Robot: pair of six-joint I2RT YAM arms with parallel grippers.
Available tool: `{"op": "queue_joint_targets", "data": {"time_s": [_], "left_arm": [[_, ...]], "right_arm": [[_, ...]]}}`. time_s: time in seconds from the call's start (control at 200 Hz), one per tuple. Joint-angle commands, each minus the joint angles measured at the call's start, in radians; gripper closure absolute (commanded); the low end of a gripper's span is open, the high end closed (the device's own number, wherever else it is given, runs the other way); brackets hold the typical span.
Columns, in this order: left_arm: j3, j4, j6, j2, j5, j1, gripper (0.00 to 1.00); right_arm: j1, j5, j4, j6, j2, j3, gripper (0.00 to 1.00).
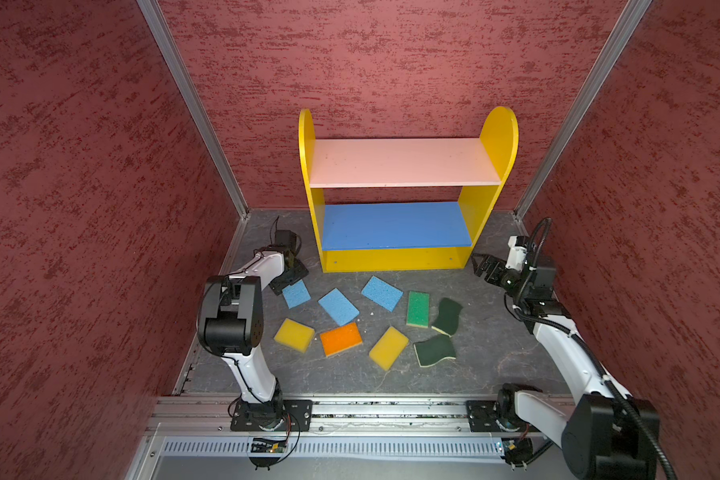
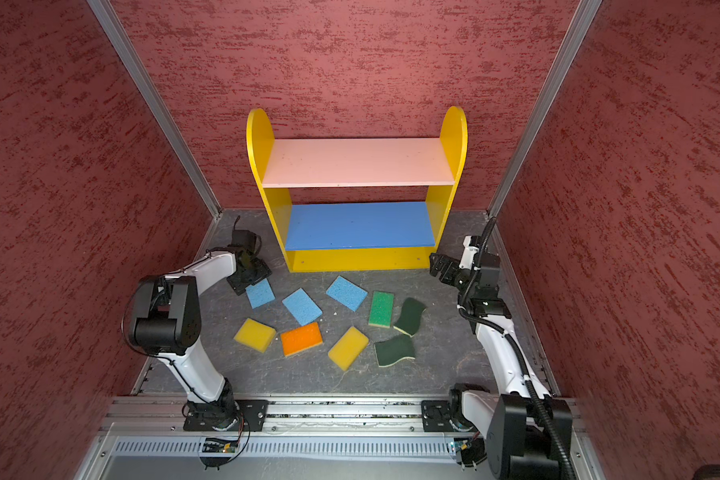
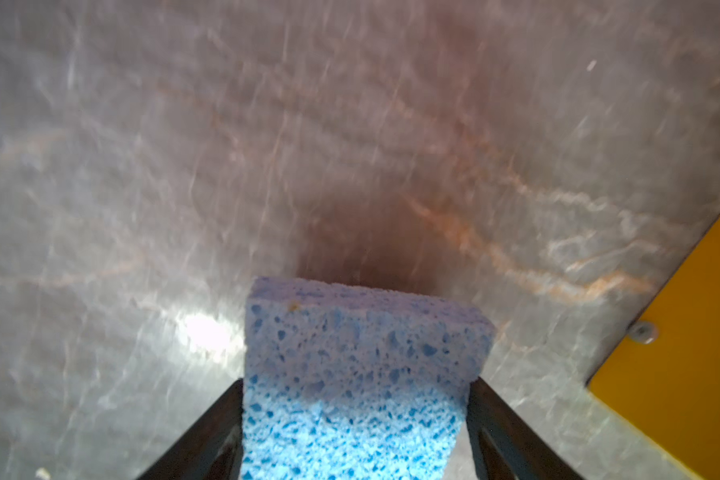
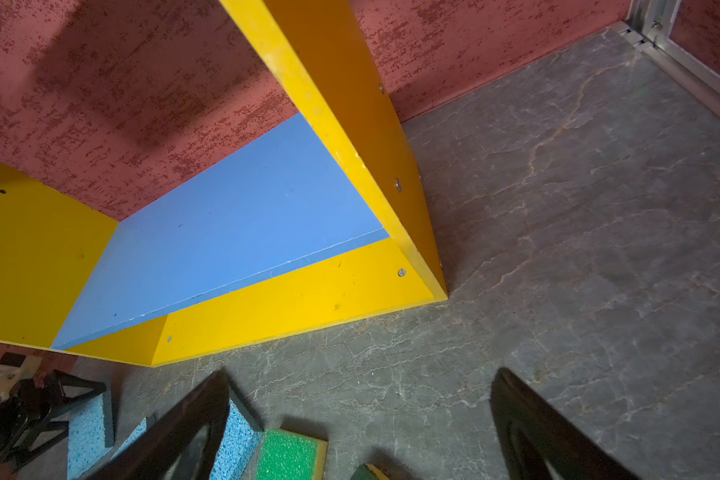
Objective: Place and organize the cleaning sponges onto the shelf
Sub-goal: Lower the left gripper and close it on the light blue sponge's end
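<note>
Where the grey table lies closest to the arm bases, the right yellow sponge and the near dark green sponge rest flat just beside each other. The orange-topped sponge and the left yellow sponge lie farther left. Behind them come the middle blue sponge, its near corner just beside the orange-topped one, and the green-topped sponge. The far dark green sponge lies just beside the green-topped one, and the right blue sponge sits farther back. Farther left, the left blue sponge is tilted up off the table, and the left gripper clasps it, its black fingers against opposite sides; in the left wrist view the porous block fills the gap between them. The right gripper hangs over bare table near the shelf's right front corner, jaws spread wide and holding nothing. Farthest back stands the shelf against the rear wall, its blue board below its pink board. All the sponges but the left blue one lie on the table in front of it.
</note>
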Motion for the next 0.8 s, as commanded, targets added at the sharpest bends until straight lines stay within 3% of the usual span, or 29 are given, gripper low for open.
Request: {"op": "queue_joint_targets", "data": {"time_s": [0.0, 0.356, 0.616, 0.797], "left_arm": [[0.048, -0.005, 0.06, 0.041, -0.015, 0.012, 0.19], [0.1, -0.04, 0.111, 0.096, -0.032, 0.014, 0.1], [0.002, -0.017, 0.112, -0.028, 0.003, -0.017, 0.05], [-0.059, -0.047, 0.091, -0.078, -0.034, -0.071, 0.02]], "right_arm": [[0.004, -0.006, 0.029, -0.001, 0.007, 0.026, 0.01], [0.004, -0.008, 0.027, -0.004, 0.009, 0.031, 0.01], [0.004, -0.004, 0.016, -0.013, -0.008, 0.035, 0.01], [0.005, -0.006, 0.018, -0.008, -0.015, 0.03, 0.01]]}}
